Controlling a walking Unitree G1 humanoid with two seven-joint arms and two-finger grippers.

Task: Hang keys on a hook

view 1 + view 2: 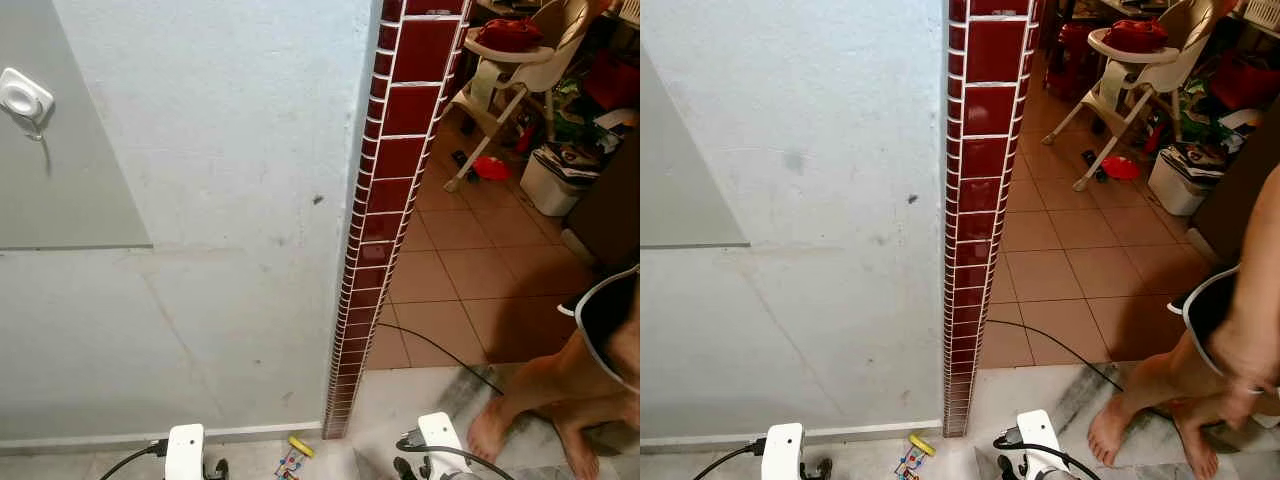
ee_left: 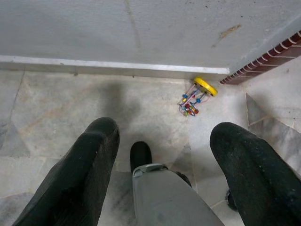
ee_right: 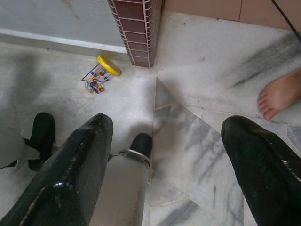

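Left wrist view looks straight down past the left gripper (image 2: 162, 155), whose two black fingers (image 2: 80, 174) stand wide apart with nothing between them, onto a pale marble floor (image 2: 51, 99). The keys (image 2: 193, 98), a small bunch of coloured bits on a yellow disc, lie on that floor just beside the skirting where the grey wall (image 1: 220, 150) meets the dark red tiled pillar (image 1: 400, 130). The right gripper (image 3: 162, 150) hangs the same way, spread wide and empty, well apart from the keys (image 3: 99, 77). The hook (image 1: 25, 100), a white plastic one, sits high on a darker grey panel at the left of the wall, far above the keys.

A person's bare foot (image 3: 277, 96) rests on the marble near the right arm, and a black cable (image 1: 440, 350) trails across the floor by the pillar. The likely trouble: the keys lie tight in the corner, so a finger may jam against the skirting or push them further in; a wide swing of the right arm could brush the foot; stepping forward risks snagging the cable
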